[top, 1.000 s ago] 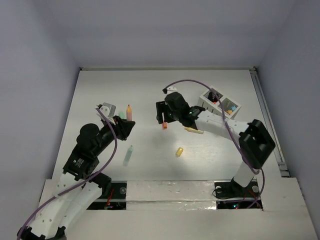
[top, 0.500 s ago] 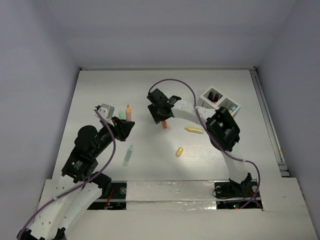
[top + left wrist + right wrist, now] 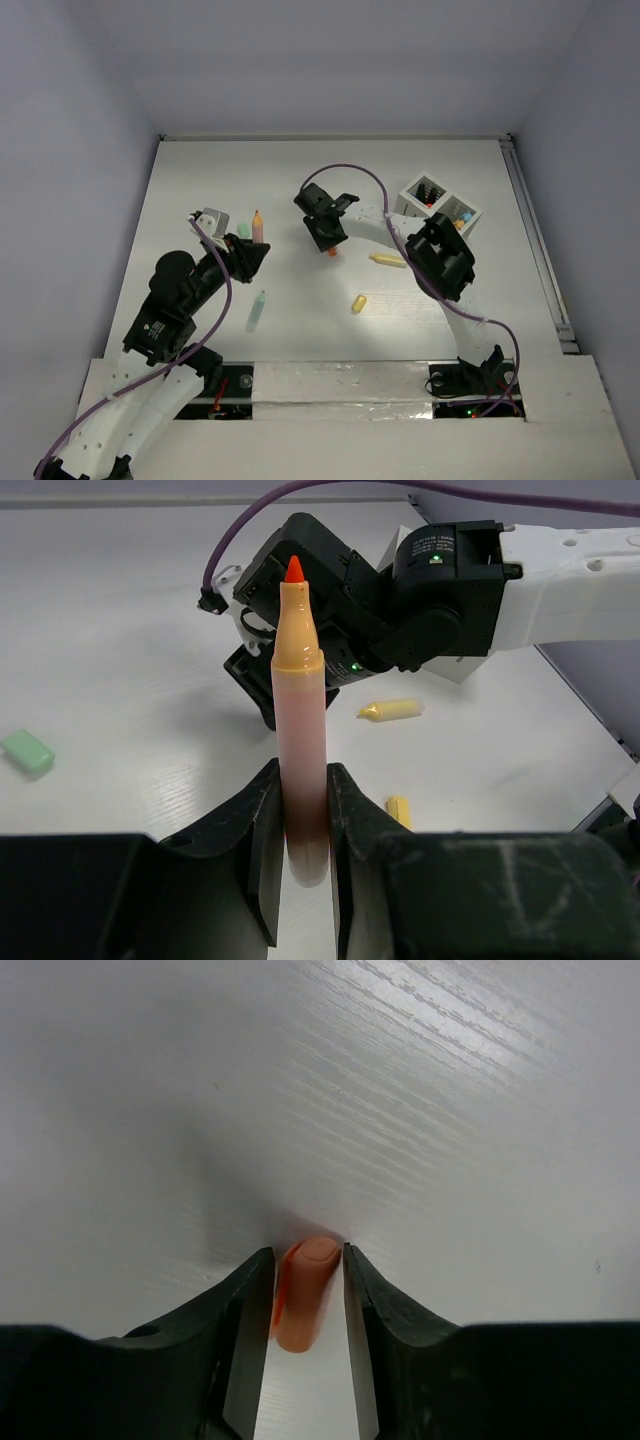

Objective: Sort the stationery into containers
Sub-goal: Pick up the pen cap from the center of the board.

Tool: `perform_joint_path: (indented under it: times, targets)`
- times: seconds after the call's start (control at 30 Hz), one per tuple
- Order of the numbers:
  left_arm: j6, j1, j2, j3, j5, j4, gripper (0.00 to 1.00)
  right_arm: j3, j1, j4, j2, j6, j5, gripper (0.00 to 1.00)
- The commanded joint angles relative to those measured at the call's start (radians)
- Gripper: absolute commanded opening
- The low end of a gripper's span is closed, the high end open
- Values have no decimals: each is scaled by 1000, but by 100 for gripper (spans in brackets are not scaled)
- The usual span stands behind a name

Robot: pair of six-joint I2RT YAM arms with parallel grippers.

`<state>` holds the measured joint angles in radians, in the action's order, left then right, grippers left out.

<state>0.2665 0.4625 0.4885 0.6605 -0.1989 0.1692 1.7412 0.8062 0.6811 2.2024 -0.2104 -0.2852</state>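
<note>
compared with a second ago, the right gripper (image 3: 306, 1260) is found at about the same spot over the table (image 3: 200, 180), well apart from the white box (image 3: 408, 196), and is lowered over the orange cap (image 3: 305, 1305). the cap is seen lying on the table between the jaws, which appear to be pressed against both of its sides; a firm hold cannot be confirmed from the wrist view. the left gripper (image 3: 300, 810) is clamped on the orange marker (image 3: 298, 730), which is held upright with its bare tip pointing up.

the step in hand is judged to be the pickup of the cap, so that the marker can be capped before sorting. for the next move, the grip is to be completed, the cap lifted clear and its open end lined up with the marker tip. a yellow marker (image 3: 388, 261) and a mint marker (image 3: 257, 310) are left on the table.
</note>
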Motion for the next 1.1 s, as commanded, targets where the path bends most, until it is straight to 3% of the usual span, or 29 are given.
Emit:
perform_joint_path:
  times: [0.0,0.2,0.4,0.5,0.63,0.7,0.87,1.07]
  targets:
    - [-13,-5,-1,7,-11,-37,0,-6,2,3,2,-6,-6,39]
    - [-12,-5,5,5,-13,-37,0,-43,-7,-43,-29,-23,4,17]
    - [-7,-5,13,4,-37,-43,0,-144,-16,-179,-199,-44,4,4]
    - [5,-5,18,1,-66,-56,0,-225,-25,-349,-355,-63,56,2]
    - [39,-15,22,-7,-125,-94,0,-434,-64,-712,-553,-133,293,0]
    - [48,-15,27,-12,-149,-105,0,-486,-82,-817,-634,-182,389,0]
    - [102,-15,41,-27,-226,-190,0,-608,-111,-1149,-736,-371,586,0]
    - [180,-15,59,-48,-352,-321,0,-669,-111,-1523,-744,-593,745,0]
